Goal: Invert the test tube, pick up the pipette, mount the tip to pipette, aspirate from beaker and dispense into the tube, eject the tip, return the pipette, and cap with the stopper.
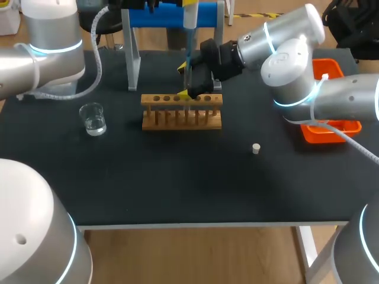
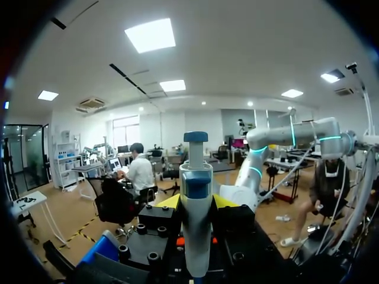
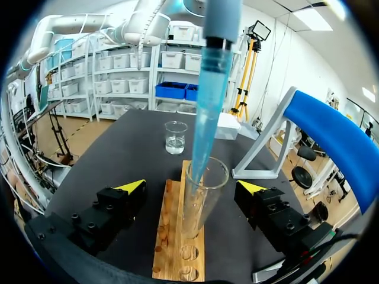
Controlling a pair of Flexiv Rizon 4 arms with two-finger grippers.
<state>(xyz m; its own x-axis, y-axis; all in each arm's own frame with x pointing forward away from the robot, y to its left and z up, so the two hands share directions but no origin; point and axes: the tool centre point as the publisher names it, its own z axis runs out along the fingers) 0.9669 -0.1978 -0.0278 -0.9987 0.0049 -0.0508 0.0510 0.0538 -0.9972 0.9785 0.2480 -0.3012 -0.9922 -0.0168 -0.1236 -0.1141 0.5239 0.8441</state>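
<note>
A black table (image 1: 177, 177) fills the head view, with a pale rim along its near side at 6 o'clock; from the table's middle, a wooden rack (image 1: 181, 111) stands at about 12 o'clock, long side across, with a row of round holes in its top bar and thin dowels between top and base; beyond the rack, at 11 to 12 o'clock by the far edge, a stand (image 1: 134, 59) rises on a grey metal leg and carries a blue crossbar; rack and stand are near but apart; an orange tray (image 1: 331, 129) sits at 2 o'clock by the right edge, well apart from the rack, partly hidden.
</note>
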